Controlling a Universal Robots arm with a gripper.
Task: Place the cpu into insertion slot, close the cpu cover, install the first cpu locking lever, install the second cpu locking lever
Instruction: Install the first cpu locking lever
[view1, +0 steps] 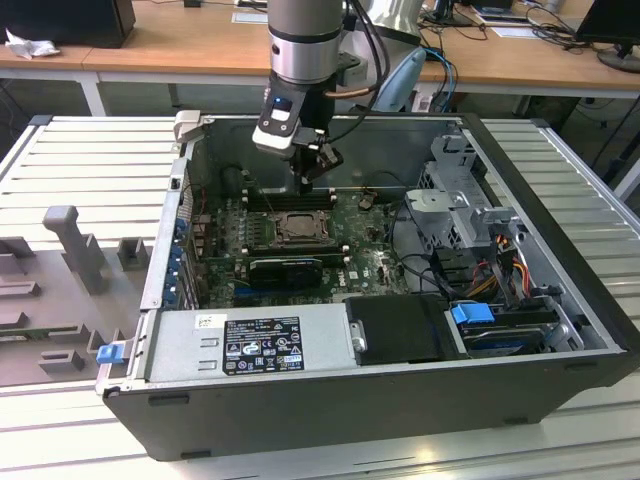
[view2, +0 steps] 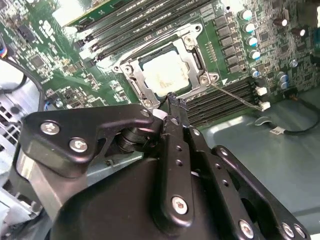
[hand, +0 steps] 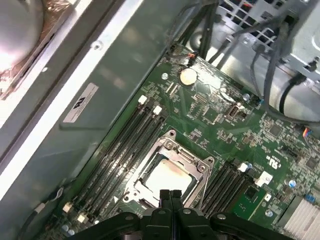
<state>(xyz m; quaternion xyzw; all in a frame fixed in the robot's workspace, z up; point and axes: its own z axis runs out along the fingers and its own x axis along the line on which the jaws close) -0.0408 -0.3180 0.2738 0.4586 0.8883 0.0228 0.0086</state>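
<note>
CPU seated in its socket, fingers closed and empty just over the socket's near edge.

The cpu (hand: 167, 176), a small flat pale silver-beige square chip, lies in the insertion slot (view1: 272, 230), a silver-rimmed square socket. It shows through the window of the cpu cover (view2: 131, 80), a thin silver metal frame that appears to lie flat over it. A thin wire locking lever (view2: 235, 96) runs out from one socket corner along the black memory slots (view2: 220, 102). The black fingers (hand: 164, 197) are pressed together, gripping nothing, with the chip directly beyond their tips; contact cannot be told. Around it lie the green circuit board (hand: 210, 115), the black computer case (view1: 400, 405) and the ribbed grey worktop (view1: 90, 160). The white label (hand: 80, 102) on the case wall is unreadable.
</note>
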